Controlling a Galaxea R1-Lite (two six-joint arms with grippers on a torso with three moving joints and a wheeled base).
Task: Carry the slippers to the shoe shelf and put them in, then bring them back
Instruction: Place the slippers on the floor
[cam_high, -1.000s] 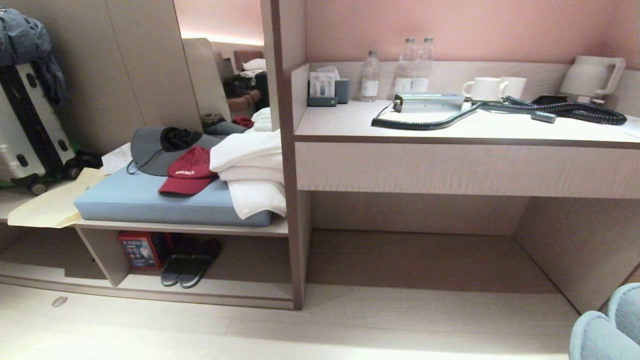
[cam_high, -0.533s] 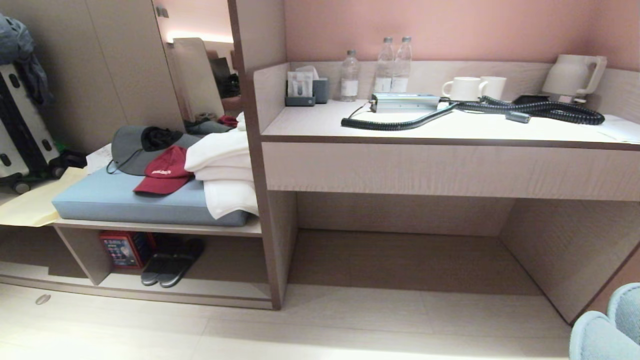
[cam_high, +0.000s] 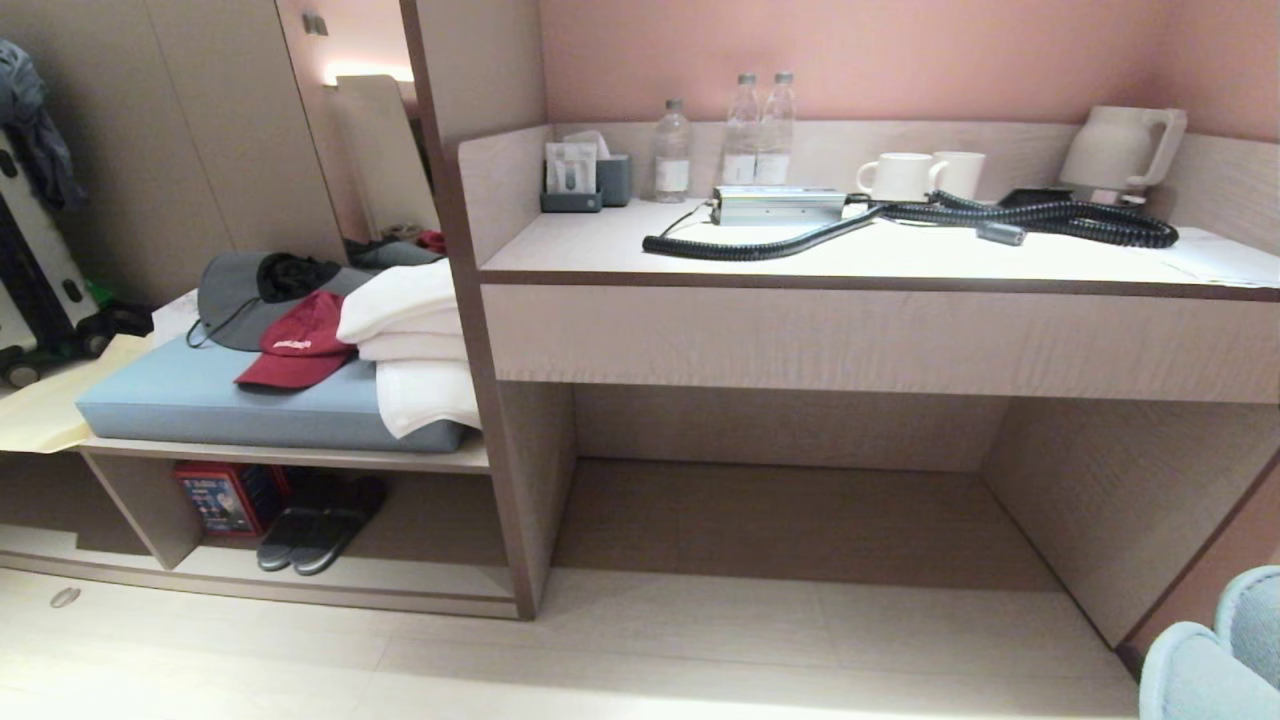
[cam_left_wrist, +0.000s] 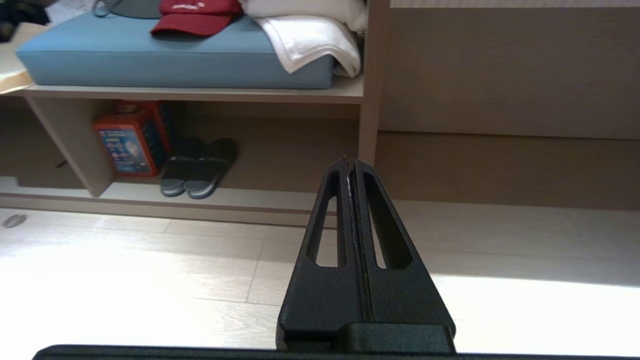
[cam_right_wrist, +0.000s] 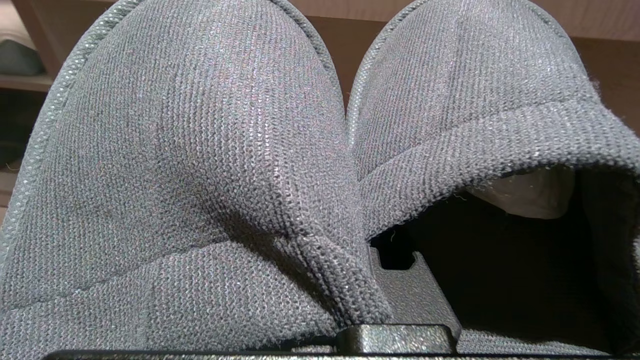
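Where two slides (cam_high: 318, 512) lie in the shoe shelf (cam_high: 400, 582)
Right gripper (cam_right_wrist: 400, 287) pinches two knit slippers (cam_right_wrist: 200, 150); left gripper (cam_left_wrist: 351, 165) pressed together over plank floor (cam_left_wrist: 150, 275).

Hotel room — kettle (cam_high: 1120, 150), mugs (cam_high: 915, 175), suitcase (cam_high: 30, 270)

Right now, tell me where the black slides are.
In the head view, the black slides sit low on the left, side by side in the shoe shelf, under the blue cushion, just right of the red box.
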